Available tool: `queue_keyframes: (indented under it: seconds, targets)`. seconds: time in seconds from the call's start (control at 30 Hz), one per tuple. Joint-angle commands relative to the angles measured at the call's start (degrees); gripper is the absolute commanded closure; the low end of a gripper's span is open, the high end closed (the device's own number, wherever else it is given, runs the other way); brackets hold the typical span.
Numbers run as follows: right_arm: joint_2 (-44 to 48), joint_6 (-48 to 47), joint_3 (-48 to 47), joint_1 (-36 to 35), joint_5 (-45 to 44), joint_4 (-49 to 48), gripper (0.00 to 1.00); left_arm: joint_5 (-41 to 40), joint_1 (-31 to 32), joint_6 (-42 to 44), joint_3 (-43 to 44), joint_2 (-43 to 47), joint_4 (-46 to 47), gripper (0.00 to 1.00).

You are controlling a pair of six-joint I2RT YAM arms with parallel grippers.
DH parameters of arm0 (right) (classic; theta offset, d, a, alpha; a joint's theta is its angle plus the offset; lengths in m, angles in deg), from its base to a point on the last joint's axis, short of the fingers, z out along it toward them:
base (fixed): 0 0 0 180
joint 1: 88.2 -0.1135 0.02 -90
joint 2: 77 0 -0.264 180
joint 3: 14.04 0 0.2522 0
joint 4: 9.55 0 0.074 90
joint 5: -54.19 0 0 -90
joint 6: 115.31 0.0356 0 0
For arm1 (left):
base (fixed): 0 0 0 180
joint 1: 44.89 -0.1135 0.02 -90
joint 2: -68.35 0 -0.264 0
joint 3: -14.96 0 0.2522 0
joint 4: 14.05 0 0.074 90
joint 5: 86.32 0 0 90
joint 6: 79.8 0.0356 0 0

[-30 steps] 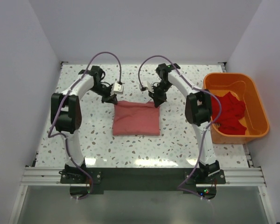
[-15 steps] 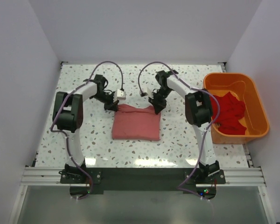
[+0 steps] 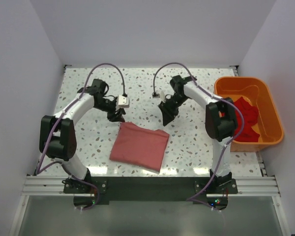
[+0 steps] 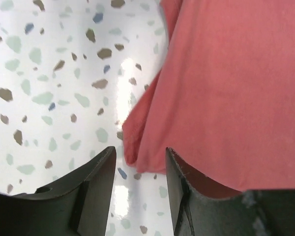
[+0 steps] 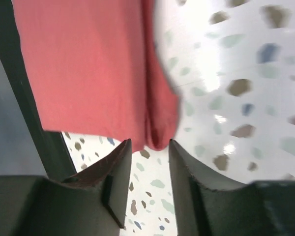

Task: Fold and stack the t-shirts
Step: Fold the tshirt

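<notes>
— If the salmon-pink t-shirt [image 3: 140, 146] is already folded, where does it lie now?
— It lies flat on the tabletop [image 3: 187, 142], close to the near edge and between the two arms. It is a compact rectangle, turned a little askew.
— Does a claw hold it?
— No. The left claw [image 3: 118, 115] hangs just beyond its far left corner and the right claw [image 3: 166, 118] just beyond its far right corner. On both wrist views the fingers stand apart, with only a shirt corner and speckled tabletop showing in the gap. Nothing is pinched.
— Why at the corners?
— I think two corners give control of the whole edge, so the cloth stays flat and the fold does not open.
— And the other shirt?
— The red t-shirt [image 3: 246, 115] is crumpled inside the orange tub [image 3: 238, 79], at the right side of the tabletop, well apart from the pink one.
— So what is left?
— In my judgement the first shirt is finished. The red one must be taken out, spread, folded and laid on top. Because the pink one sits near the edge, the middle is free for this work.
</notes>
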Motion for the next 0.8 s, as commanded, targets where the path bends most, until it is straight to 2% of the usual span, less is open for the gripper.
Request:
queue_keyframes:
  seconds: [0.0,0.1,0.2,0.37,0.53,0.63,0.7,0.73,0.77]
  targets:
    - [-1.3,12.4,-6.5,2.5,6.3,-4.4,0.62,4.1,3.7,-4.8,2.7,-0.1,6.5,0.5]
    - [-4.5,21.7,-7.6,2.3,9.4,-10.2,0.74,4.3,7.9,-7.4,5.3,-3.8,8.4,0.5]
    - [-8.0,29.1,-8.8,1.8,11.0,-15.6,0.82,4.0,11.4,-9.2,5.6,-6.3,11.9,0.48]
    - [-10.9,37.5,-8.8,0.3,12.1,-22.0,0.83,4.7,15.2,-8.9,6.2,-10.3,11.4,0.47]
    - [-13.8,38.9,-8.6,-1.9,11.4,-22.5,0.83,3.5,16.9,-8.3,5.4,-12.7,9.9,0.49]
    - [-14.7,38.4,-7.8,-2.2,10.4,-22.4,0.83,2.6,17.2,-7.8,5.2,-14.0,9.4,0.53]
    - [-15.2,37.3,-8.3,-2.2,9.2,-21.9,0.83,2.6,17.4,-7.4,5.2,-14.6,9.1,0.6]
    - [-15.9,36.9,-8.6,-2.2,8.6,-21.8,0.83,2.5,17.4,-7.2,5.4,-14.8,9.1,0.64]
    - [-16.3,36.2,-9.3,-2.2,8.3,-21.3,0.83,2.6,17.4,-6.9,5.4,-15.2,8.9,0.76]
